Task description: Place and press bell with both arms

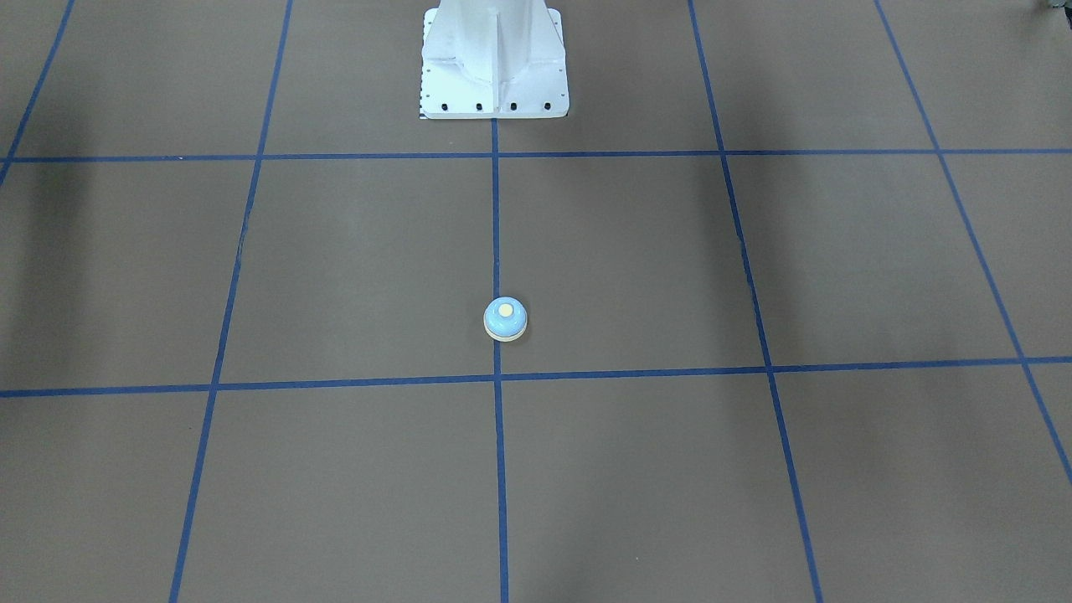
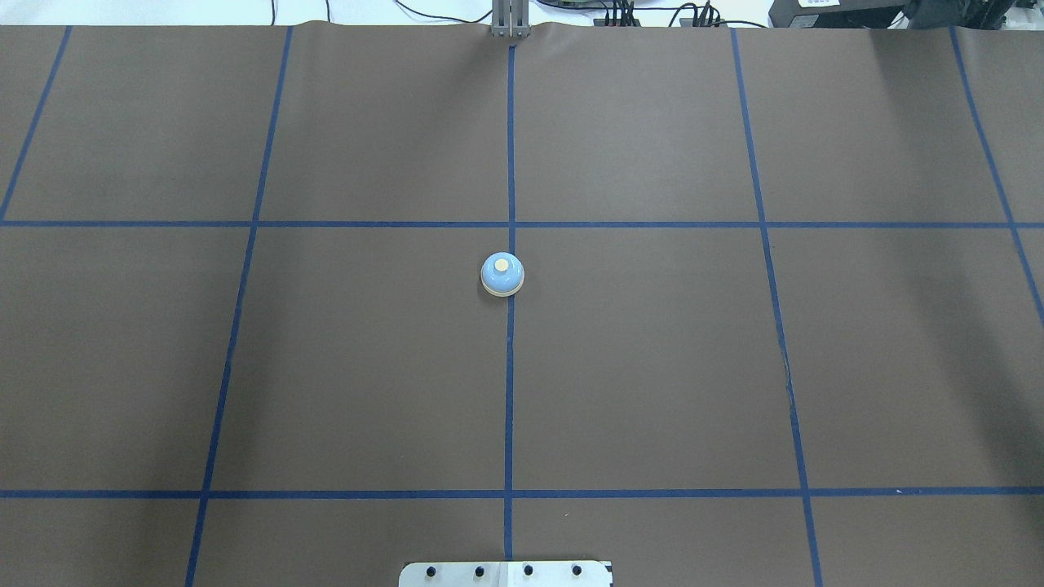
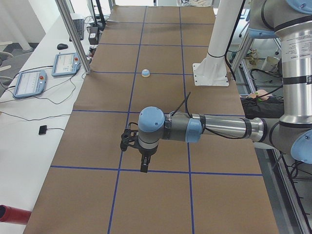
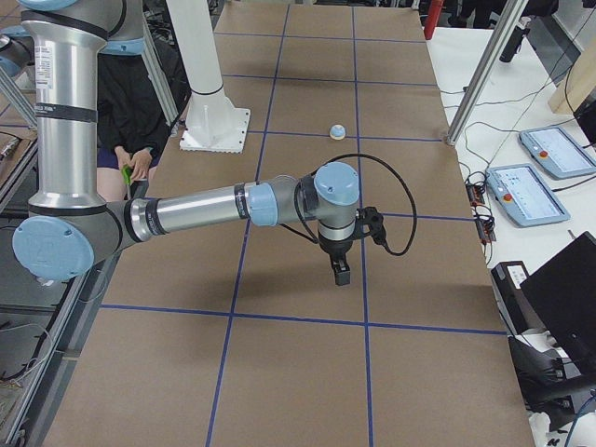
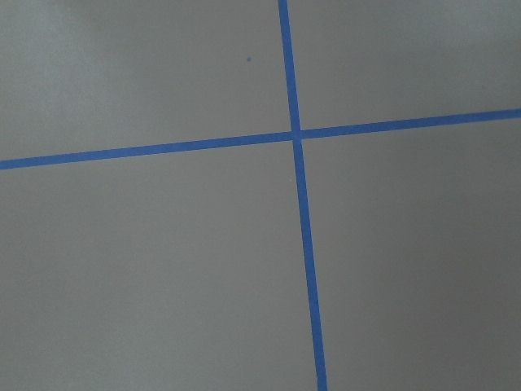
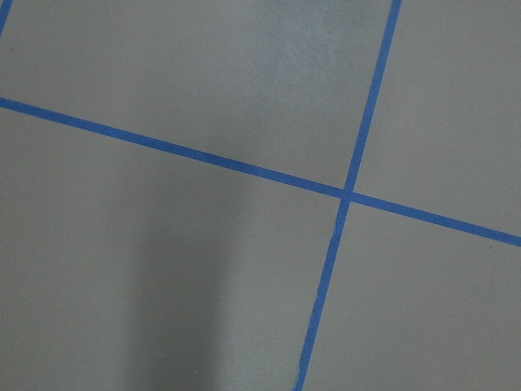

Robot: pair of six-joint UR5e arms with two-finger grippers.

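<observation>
A small light-blue bell (image 1: 506, 319) with a cream base ring and a cream button on top stands upright on the brown paper-covered surface (image 2: 652, 367), squarely on the blue tape line (image 2: 510, 391) that runs down the middle of the grid. It sits between two cross lines, nearer the one on the operators' side, and well out in front of the white bolted pedestal (image 1: 494, 67). Nothing touches it.

Both arms are well apart from the bell, one toward each end of the surface, and show only in the side views. Seen from the robot's left end, the left arm (image 3: 219, 127) reaches out level over the surface with its wrist turned down. The left arm's fingers (image 3: 145, 165) point straight down high above a cross line of tape. Seen from the other end, the right arm (image 4: 196, 212) stretches out in much the same pose, a black cable (image 4: 396, 200) looping from its wrist. The right arm's fingers (image 4: 341, 272) hang above bare brown paper. From these angles it cannot be told how far either set of fingers is parted, and nothing can be seen in them.

The two wrist cameras show only brown paper and crossing blue tape. Two tablets (image 3: 46, 73) lie on a white bench beside the surface
</observation>
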